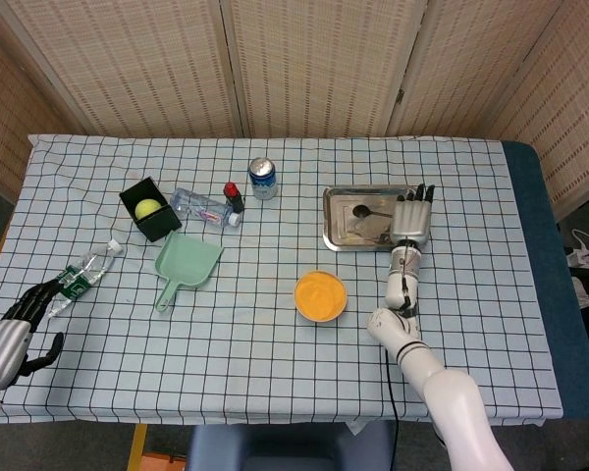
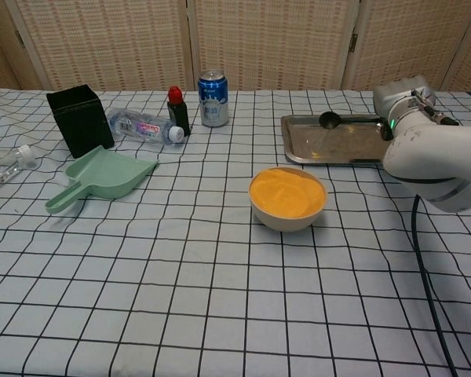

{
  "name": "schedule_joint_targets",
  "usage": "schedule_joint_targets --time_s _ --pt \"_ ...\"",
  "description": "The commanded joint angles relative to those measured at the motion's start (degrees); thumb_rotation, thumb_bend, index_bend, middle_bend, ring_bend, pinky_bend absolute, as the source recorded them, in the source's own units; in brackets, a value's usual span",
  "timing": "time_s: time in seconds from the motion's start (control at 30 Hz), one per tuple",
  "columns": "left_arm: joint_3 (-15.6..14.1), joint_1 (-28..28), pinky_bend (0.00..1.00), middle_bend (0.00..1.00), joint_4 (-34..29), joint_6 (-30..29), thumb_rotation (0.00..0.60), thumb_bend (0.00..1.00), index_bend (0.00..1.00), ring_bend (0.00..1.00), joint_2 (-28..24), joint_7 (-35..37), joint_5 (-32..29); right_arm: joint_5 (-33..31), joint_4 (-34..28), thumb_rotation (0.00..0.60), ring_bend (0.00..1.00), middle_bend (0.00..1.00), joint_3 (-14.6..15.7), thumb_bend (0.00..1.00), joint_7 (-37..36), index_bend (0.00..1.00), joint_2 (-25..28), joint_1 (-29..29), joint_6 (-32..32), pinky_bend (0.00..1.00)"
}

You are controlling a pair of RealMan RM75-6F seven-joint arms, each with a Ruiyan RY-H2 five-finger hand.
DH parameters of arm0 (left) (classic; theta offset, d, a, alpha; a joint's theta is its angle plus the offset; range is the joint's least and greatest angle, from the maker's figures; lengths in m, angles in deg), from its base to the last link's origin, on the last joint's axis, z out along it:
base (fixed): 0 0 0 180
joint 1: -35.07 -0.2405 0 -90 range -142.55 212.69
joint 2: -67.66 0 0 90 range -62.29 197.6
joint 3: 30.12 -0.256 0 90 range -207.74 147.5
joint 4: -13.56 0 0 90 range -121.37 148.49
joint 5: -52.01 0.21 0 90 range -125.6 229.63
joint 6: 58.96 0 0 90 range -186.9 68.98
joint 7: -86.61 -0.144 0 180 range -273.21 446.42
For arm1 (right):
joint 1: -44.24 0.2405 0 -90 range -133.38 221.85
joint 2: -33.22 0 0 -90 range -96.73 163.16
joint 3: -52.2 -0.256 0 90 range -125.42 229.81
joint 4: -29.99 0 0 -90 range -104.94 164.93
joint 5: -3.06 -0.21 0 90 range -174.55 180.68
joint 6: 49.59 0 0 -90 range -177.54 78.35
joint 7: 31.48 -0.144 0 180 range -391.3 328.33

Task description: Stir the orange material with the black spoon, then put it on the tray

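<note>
Checked tablecloth (image 1: 275, 363), right hand (image 1: 410, 224) at tray (image 1: 336, 238) edge, fingers opening on black spoon (image 2: 339, 119) over it

High overhead; low frontal; shared table (image 1: 275, 373)

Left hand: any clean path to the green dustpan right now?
Probably yes. The left hand sits at the table's near-left corner, holding nothing; only a fallen water bottle lies nearby, off the line to the green dustpan.
</note>
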Motion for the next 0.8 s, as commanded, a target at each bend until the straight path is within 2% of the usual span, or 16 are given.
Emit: schedule_joint_targets --time_s 0.03,0.3,0.4,0.5,0.57,0.7,0.73,0.8 --pt "0.0 0.0 0.19 0.02 0.0 0.1 0.6 0.52 0.0 0.0 0.0 -0.1 0.0 0.7 0.1 0.6 0.01 0.21 -0.9 0.75 -0.4 0.16 0.5 -0.1 -0.1 0.01" --pt "0.0 0.0 0.19 0.02 -0.1 -0.1 0.6 0.52 0.0 0.0 0.1 -0.5 0.1 3.3 -2.5 0.6 0.01 0.21 -2.0 0.72 -3.1 0.13 2.8 -1.1 2.0 0.01" --pt "0.0 0.0 0.19 0.02 -0.1 -0.2 0.6 0.52 0.0 0.0 0.1 -0.5 0.2 4.9 -5.4 0.6 0.01 0.2 -1.9 0.7 -5.7 0.12 4.6 -2.5 4.1 0.01" --pt "-0.1 -0.1 0.19 0.02 -0.2 -0.5 0.6 0.52 0.0 0.0 0.0 -0.6 0.5 7.9 -12.1 0.6 0.01 0.2 -0.6 0.66 -9.3 0.11 7.7 -5.9 8.1 0.01" --pt "-0.1 -0.3 0.19 0.02 -0.3 -0.9 0.6 0.52 0.0 0.0 0.0 -0.8 0.6 10.9 -20.8 0.6 0.0 0.18 1.3 0.62 -12.0 0.11 11.4 -10.1 12.7 0.01" --pt "-0.1 -0.4 0.19 0.02 -0.5 -1.1 0.6 0.52 0.0 0.0 0.0 -1.4 0.7 16.2 -47.4 0.6 0.0 0.13 5.6 0.51 -14.5 0.08 23.6 -21.1 22.5 0.01" --pt "-0.1 -0.4 0.19 0.02 -0.6 -1.0 0.6 0.52 0.0 0.0 0.1 -1.8 0.6 17.6 -56.2 0.6 0.0 0.12 7.2 0.48 -14.6 0.07 28.1 -24.5 24.9 0.01" --pt "-0.1 -0.3 0.19 0.02 -0.7 -0.8 0.6 0.52 0.0 0.0 0.3 -2.5 0.5 19.7 -67.6 0.6 0.0 0.09 9.4 0.41 -15.0 0.05 34.4 -28.9 27.9 0.0"
